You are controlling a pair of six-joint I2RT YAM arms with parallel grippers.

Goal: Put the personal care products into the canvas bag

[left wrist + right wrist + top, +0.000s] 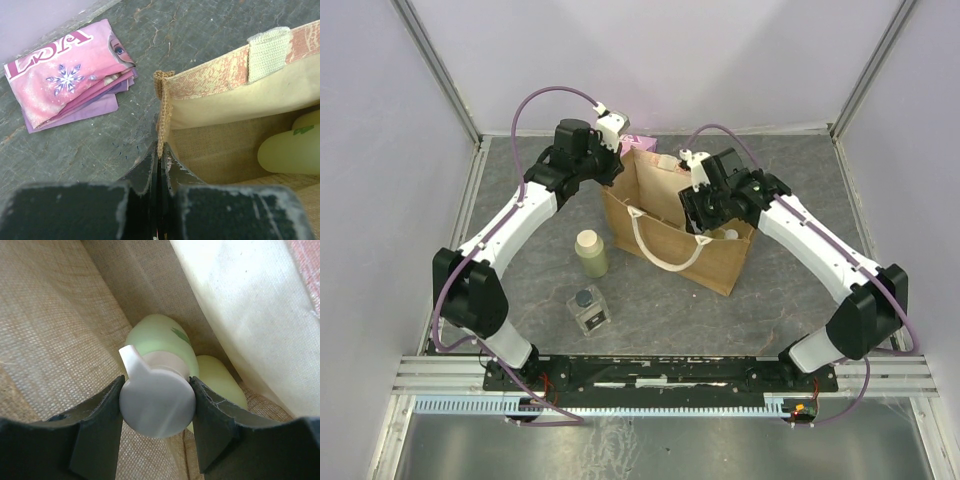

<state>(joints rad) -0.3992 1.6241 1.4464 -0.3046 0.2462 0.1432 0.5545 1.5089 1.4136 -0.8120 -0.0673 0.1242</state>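
Your right jaws clamp the cream pump top of a yellow-green pump bottle [165, 342] inside the canvas bag [720, 262], with a second bottle [220, 377] beneath it. Your left jaws pinch shut on the bag's corner seam. On the grey mottled worktop [790, 300] near the bag stand a capped bottle [591, 252] and the clear square bottle [588, 308]. A pink packet [70, 80] lies behind the bag by the pale wall [670, 60], its lettering cut off. The bag floor is mostly hidden.

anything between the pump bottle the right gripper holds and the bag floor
Only another yellow-green bottle lying deeper in the tan canvas bag, beside the yellow-green pump bottle held in the right gripper; nothing else shows.
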